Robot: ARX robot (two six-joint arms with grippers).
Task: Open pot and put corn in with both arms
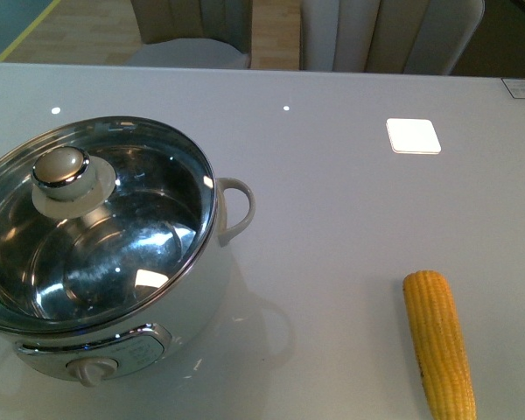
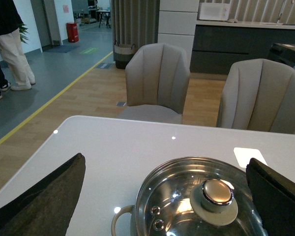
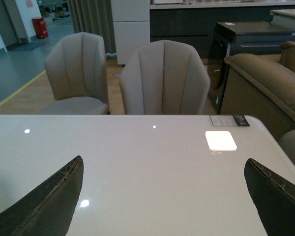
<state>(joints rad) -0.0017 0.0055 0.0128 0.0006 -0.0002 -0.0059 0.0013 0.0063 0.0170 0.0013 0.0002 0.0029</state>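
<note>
Black fingers [image 2: 44, 196] of left gripper [image 2: 165, 160]: spread wide, empty, knob [image 2: 217, 191] of glass lid [image 2: 182, 216] ahead between them. Right gripper [image 3: 163, 161]: likewise spread, holding nothing, over table [image 3: 137, 162]. Pot [image 1: 201, 306]: lidded, front-left. Corn [image 1: 439, 341]: lying flat, front-right, well apart from pot. Advised: centre left jaws on knob, close firmly, lift straight up before fetching corn.

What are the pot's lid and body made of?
The lid looks like clear glass in a polished metal rim: the mirror-bright steel interior shows through it. Its knob seems chromed metal on a cream base, perhaps plastic. The pot itself is glossy white outside, plastic or enamelled metal; I cannot tell.
</note>
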